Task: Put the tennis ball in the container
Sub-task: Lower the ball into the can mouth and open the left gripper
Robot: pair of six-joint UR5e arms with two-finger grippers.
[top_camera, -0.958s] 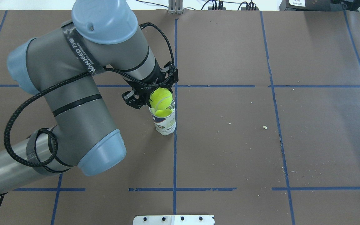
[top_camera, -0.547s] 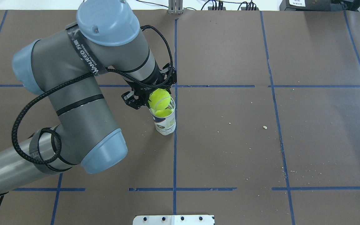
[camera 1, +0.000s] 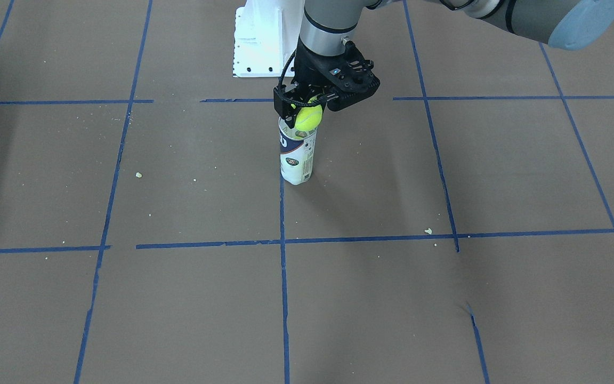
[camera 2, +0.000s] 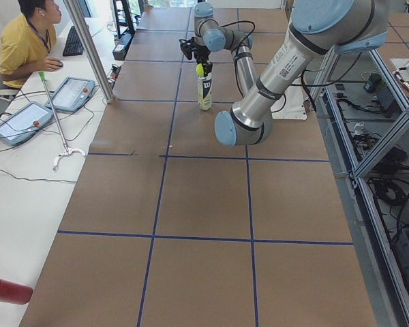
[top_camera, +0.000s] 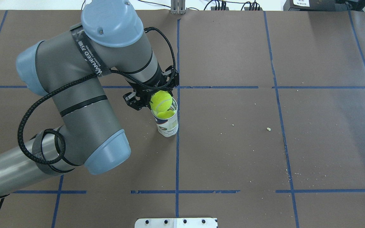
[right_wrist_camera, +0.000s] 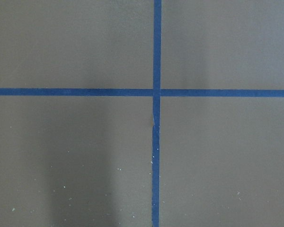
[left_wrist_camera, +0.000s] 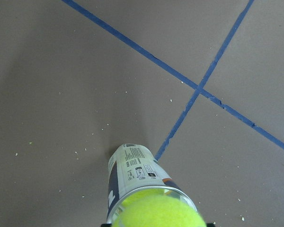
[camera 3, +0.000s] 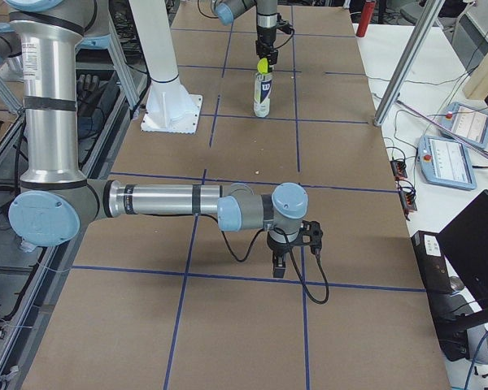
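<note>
The left gripper (top_camera: 160, 100), clamped on the tennis ball (camera 1: 307, 118), poises it at the tennis-ball can's (camera 1: 297, 157) mouth near the table's (top_camera: 233, 57) centre; centring over the rim before release looks wise.

The left arm (top_camera: 74, 104) is built of thick matt-grey cylindrical links, capped at the joints with rounded pale-blue plastic covers (top_camera: 111, 22), one of which shows a small recessed screw. Thin black rings (top_camera: 82, 106) band the links, and a black strap with white lettering (top_camera: 89, 57) wraps the upper one. A black braided cable (top_camera: 68, 85) runs along the outside of the arm in loose loops. The black left gripper (camera 1: 307, 113) is angular, with a tiny blue mark on its body. The right arm (camera 3: 159, 199) has a bright silver tube, grey joints and the same pale-blue caps. The white metal base plate (top_camera: 176, 222) carries a row of dark bolt holes
</note>
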